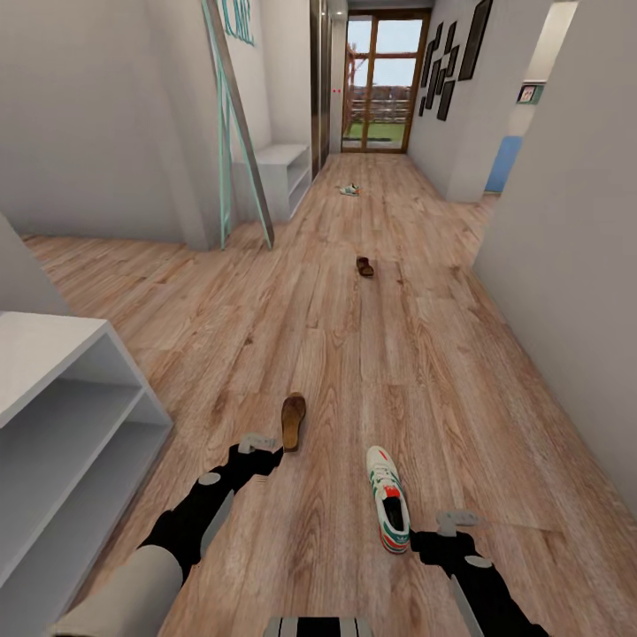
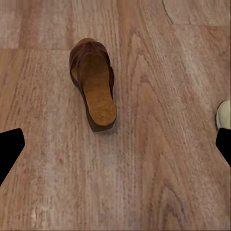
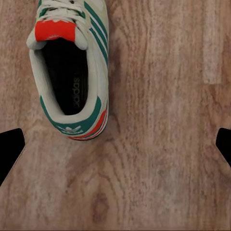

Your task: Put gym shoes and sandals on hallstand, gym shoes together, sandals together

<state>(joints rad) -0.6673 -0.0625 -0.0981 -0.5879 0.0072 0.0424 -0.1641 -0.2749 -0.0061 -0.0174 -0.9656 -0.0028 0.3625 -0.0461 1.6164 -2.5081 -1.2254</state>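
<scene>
Two grippers: left gripper and right gripper both spread, empty
Near sandal: brown leather, just beside left gripper
Near gym shoe: cream, green-striped, beside right gripper
Corridor floor: grained wood planks

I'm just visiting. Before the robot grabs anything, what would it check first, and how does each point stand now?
1. Left gripper open, empty: ok.
2. Right gripper open, empty: ok.
3. Near sandal lies ahead of the left gripper's fingers, not between them: not ok.
4. Near gym shoe sits off to one side of the right gripper's fingers: not ok.
5. Far sandal and far gym shoe located on the corridor floor: ok.
6. Hallstand located: cannot tell.
</scene>
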